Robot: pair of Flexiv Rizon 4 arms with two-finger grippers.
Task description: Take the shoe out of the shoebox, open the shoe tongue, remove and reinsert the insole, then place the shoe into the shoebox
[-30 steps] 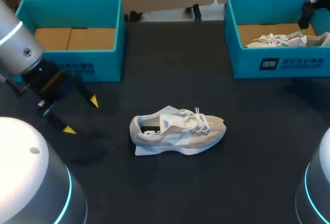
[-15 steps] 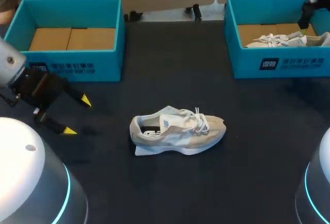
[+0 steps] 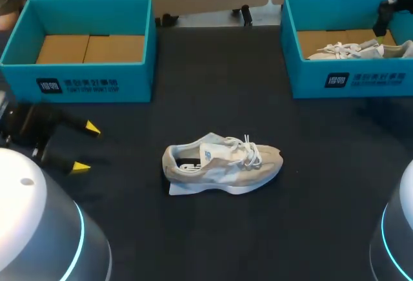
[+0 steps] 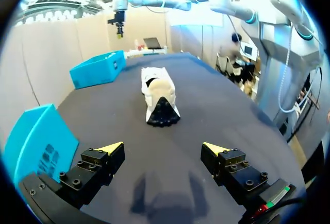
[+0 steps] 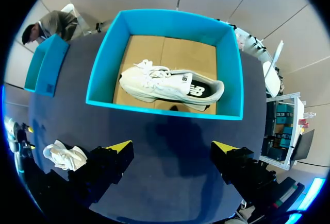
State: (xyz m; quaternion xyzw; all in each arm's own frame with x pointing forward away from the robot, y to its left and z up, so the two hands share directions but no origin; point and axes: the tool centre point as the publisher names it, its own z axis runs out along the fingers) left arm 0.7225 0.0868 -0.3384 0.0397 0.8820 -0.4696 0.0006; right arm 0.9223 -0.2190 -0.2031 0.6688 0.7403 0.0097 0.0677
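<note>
Item: one pale shoe (image 3: 222, 163), loose on the dark table (image 3: 213, 242) between the two teal boxes and well apart from both; heel toward the left arm, toe toward the right; laces lying slack over the tongue; a white sliver showing under the heel, insole or paper I cannot tell. Item: left gripper (image 3: 87, 146), fingers spread wide and holding nothing, low over the table near the left shoebox (image 3: 77, 86), well short of the shoe's heel. Item: right gripper (image 5: 172, 147), likewise splayed and empty, hanging high over the right shoebox (image 5: 165, 112), which holds a second shoe (image 5: 170, 85). Hazards, as judged from the floor: the shoe has nothing bracing it, so a one-sided nudge from a yellow tip would likely skate or roll it instead of parting the tongue; the loose laces could snag a finger and drag the whole shoe; the white sliver might be pinched along with the heel or pulled free; the right arm, dropping straight down, would meet the wrong shoe or clip the box wall; the right box being occupied, returning the shoe there risks a pile-up, while the left box shows only its bare cardboard floor.
</note>
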